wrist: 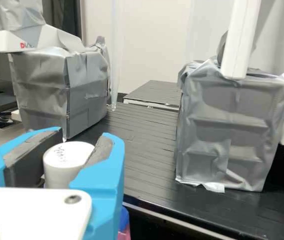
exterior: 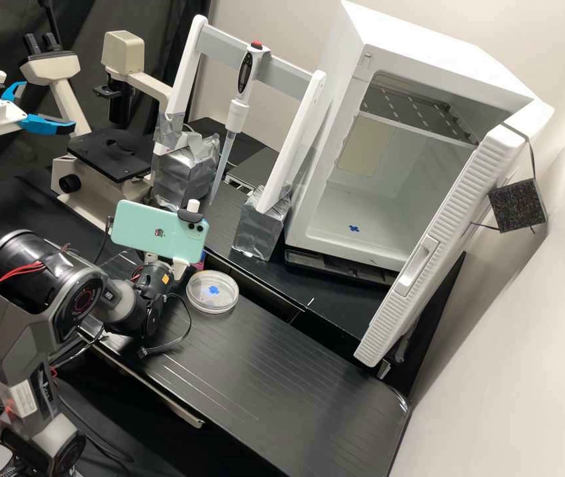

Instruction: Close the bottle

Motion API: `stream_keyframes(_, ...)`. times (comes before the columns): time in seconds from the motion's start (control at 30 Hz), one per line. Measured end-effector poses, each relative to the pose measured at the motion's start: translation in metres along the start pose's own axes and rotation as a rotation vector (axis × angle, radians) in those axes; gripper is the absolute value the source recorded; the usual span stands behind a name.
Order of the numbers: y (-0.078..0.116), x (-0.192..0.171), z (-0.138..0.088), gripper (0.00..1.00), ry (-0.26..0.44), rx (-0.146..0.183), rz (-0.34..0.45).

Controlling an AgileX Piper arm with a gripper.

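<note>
The bench [exterior: 262, 358] under and around the gripper [exterior: 179, 269] is black, its top scored with fine lines, with a gap running between its nearer part and the part beyond the gripper. Behind stand a pale wall [exterior: 527, 318] and, farther off past the arm, dark cloth [exterior: 163, 23]. In the wrist view the gripper [wrist: 83, 136] is closed on one white cap [wrist: 67, 162], which sits between its two finger pads [wrist: 100, 150] and has handwriting on top. Just beside the gripper is one partly hidden blue-and-pink item [wrist: 124, 232]; too little shows to tell whether it is the bottle. One pale green phone [exterior: 150, 232] covers much of the gripper in the high view. Near the gripper lies one clear round dish [exterior: 213, 307] bearing a blue cross mark. Beyond the gripper stand two blocks wrapped in silver tape [exterior: 259, 228], holding two white uprights [exterior: 299, 136] joined by one grey crossbar [exterior: 285, 76]; one pipette [exterior: 234, 118] hangs from the bar. Well apart from the gripper are one microscope [exterior: 106, 154], one second arm [exterior: 4, 114], and one white cabinet [exterior: 335, 79], its single door [exterior: 441, 245] open, with a second blue cross mark [exterior: 354, 228] inside.
</note>
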Motion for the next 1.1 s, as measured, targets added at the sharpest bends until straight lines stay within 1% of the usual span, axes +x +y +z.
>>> stream_keyframes(0.13, -0.004, 0.002, 0.0, 0.0, -0.006, 0.007, -0.016)
stream_keyframes(0.23, -0.008, 0.0, 0.002, 0.0, -0.018, 0.023, -0.018)
stream_keyframes(0.5, -0.014, -0.002, 0.006, 0.0, -0.031, 0.036, -0.032)
stream_keyframes(0.53, -0.014, -0.002, 0.006, 1.0, -0.031, 0.036, -0.032)
stream_keyframes(0.9, -0.016, -0.005, 0.007, 1.0, -0.039, 0.039, -0.041)
stream_keyframes(1.1, -0.014, -0.013, 0.004, 1.0, -0.027, 0.026, -0.031)
